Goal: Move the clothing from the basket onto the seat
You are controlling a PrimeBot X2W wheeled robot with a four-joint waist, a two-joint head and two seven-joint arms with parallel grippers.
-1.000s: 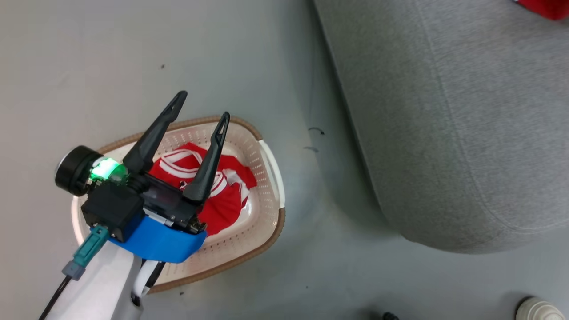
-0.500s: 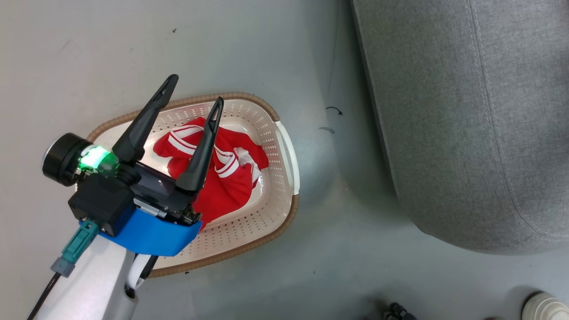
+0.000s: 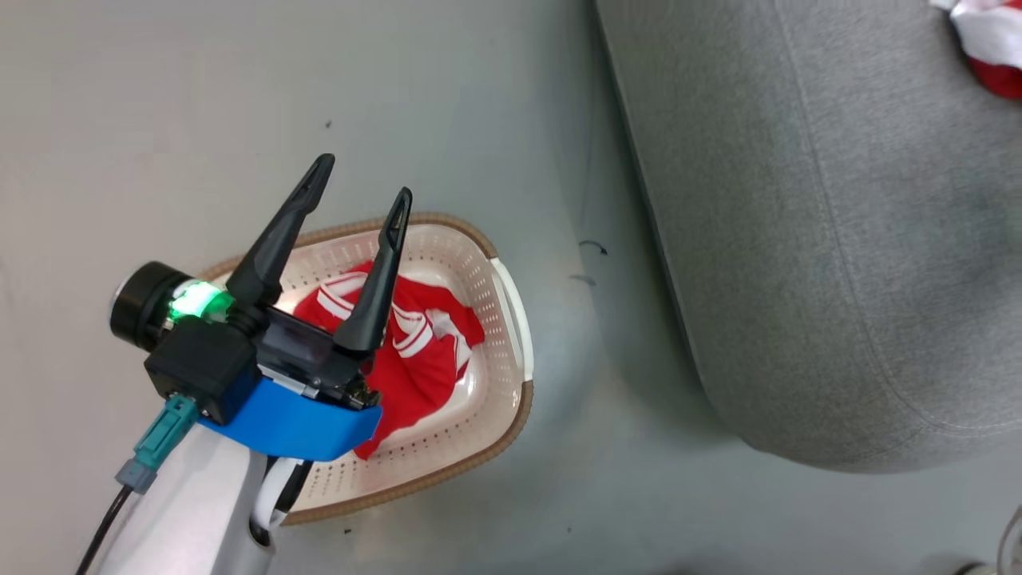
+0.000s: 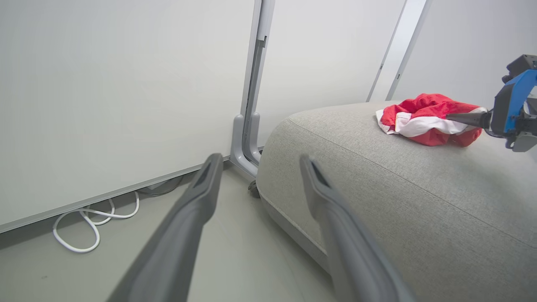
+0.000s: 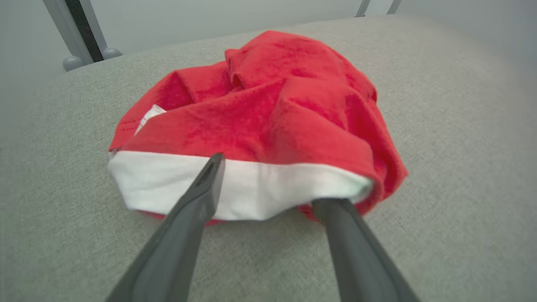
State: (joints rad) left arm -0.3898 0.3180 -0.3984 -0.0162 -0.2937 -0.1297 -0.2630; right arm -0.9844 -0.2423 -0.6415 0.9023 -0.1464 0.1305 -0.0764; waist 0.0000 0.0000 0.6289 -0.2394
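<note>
One red and white piece of clothing (image 3: 423,359) lies crumpled in the cream basket (image 3: 511,319) on the floor. My left gripper (image 3: 363,182) hovers open above it, its fingers empty; the left wrist view looks along it (image 4: 259,158) over the floor to the seat (image 4: 377,188). A second red garment with a white band (image 5: 272,113) rests on the grey seat (image 5: 461,126), also seen at the seat's far corner (image 3: 986,48). My right gripper (image 5: 270,180) is open, its fingertips at the garment's white hem, one tip tucked just under it. One of its fingers (image 4: 470,119) shows beside that garment (image 4: 423,119).
The seat (image 3: 838,239) stands right of the basket with a strip of grey floor between. A white wall panel with a grey post (image 4: 247,142) runs behind the seat. A looped white cable (image 4: 84,235) lies on the floor by the wall.
The head camera has swung, shifting the whole picture. My left gripper stays open over the basket. My right gripper has opened off the garment on the seat.
</note>
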